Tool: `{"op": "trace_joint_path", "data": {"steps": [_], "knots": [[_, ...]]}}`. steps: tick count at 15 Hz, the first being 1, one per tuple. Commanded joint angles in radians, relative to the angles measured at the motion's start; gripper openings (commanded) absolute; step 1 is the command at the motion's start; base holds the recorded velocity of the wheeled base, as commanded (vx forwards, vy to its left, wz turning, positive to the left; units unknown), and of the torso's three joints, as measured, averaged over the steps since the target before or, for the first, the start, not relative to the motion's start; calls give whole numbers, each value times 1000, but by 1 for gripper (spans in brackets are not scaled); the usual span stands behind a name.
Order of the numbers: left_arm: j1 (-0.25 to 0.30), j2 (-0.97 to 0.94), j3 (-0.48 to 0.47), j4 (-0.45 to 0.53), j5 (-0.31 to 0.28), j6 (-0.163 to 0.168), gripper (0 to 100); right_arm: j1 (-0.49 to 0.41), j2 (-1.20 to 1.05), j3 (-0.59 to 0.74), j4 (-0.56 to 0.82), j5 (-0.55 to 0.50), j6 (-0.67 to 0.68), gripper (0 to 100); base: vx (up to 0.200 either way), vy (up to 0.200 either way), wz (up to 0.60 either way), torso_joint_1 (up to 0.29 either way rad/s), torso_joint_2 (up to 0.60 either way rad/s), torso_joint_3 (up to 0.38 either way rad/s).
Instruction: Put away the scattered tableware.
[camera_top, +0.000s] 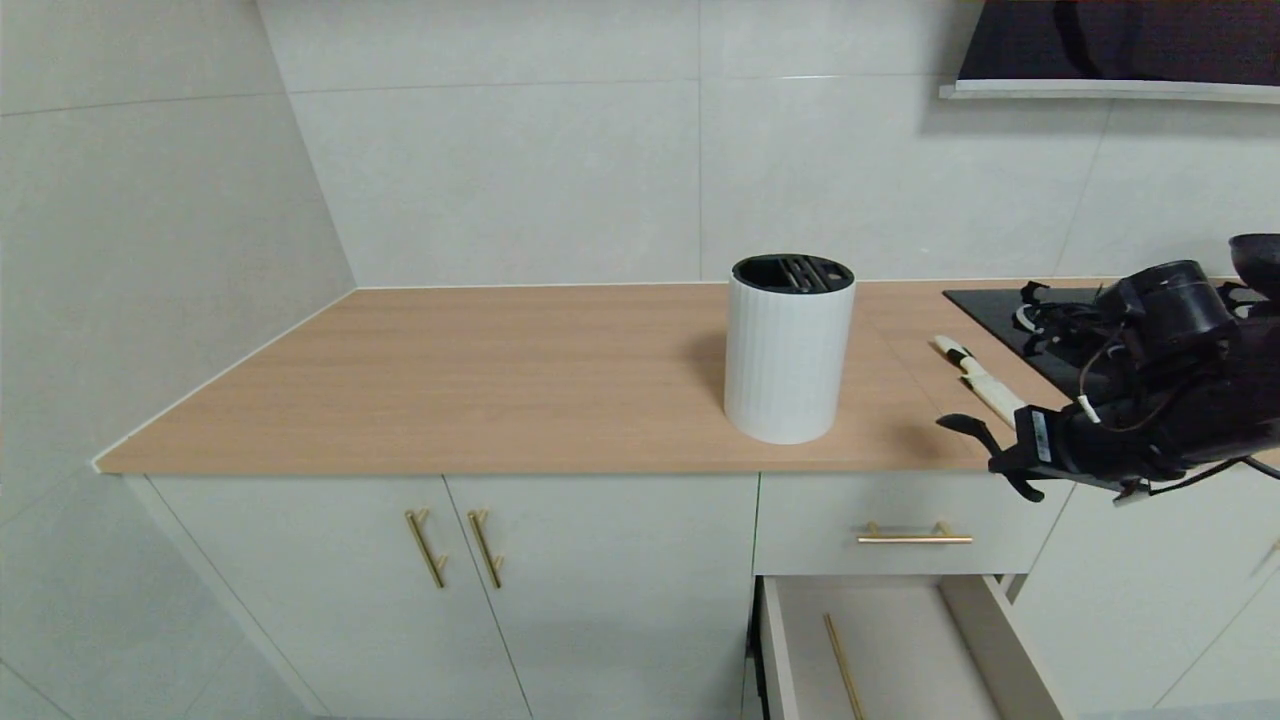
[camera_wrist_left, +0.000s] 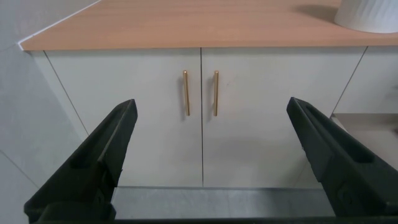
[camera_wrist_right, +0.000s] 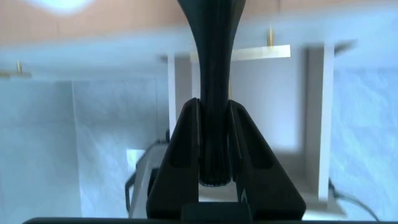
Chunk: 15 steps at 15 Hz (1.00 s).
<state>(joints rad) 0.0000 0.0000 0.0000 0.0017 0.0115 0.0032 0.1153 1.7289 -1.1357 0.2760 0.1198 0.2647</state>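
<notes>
A white ribbed utensil holder (camera_top: 788, 350) with a black slotted top stands upright on the wooden counter (camera_top: 500, 380); its base also shows in the left wrist view (camera_wrist_left: 370, 15). Right of it a white-handled knife (camera_top: 975, 378) lies flat on the counter. My right gripper (camera_top: 1000, 455) hovers at the counter's front edge, right of the holder, shut on a slim black utensil (camera_wrist_right: 211, 50) that sticks out past its fingertips. The left gripper (camera_wrist_left: 211, 109) is open and holds nothing, low down in front of the cabinet doors (camera_wrist_left: 199, 124).
Below the right gripper a drawer (camera_top: 880, 650) stands pulled out, with a thin gold-coloured stick (camera_top: 843, 665) inside. Above it is a closed drawer with a gold handle (camera_top: 915, 538). A black cooktop (camera_top: 1000, 310) occupies the counter's right end. Tiled walls enclose the back and left.
</notes>
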Motion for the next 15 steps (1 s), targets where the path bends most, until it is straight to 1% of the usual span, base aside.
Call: {"op": "trace_joint_path", "data": {"steps": [1,3,4,7,8,15], "knots": [[0,2,0,0,1,0,100,6,-123,125,-17,0,-7,0,0,0,0,0,0,0],[0,2,0,0,1,-2,100,9,-132,206,-78,-2,-13,0,0,0,0,0,0,0],[0,2,0,0,1,0,100,9,-129,249,-132,-15,-38,0,0,0,0,0,0,0],[0,2,0,0,1,0,100,14,-131,329,-256,-42,-73,0,0,0,0,0,0,0],[0,2,0,0,1,0,100,27,-124,338,-276,-43,-71,0,0,0,0,0,0,0],[0,2,0,0,1,0,100,27,-55,340,-293,-80,-71,0,0,0,0,0,0,0]]}}
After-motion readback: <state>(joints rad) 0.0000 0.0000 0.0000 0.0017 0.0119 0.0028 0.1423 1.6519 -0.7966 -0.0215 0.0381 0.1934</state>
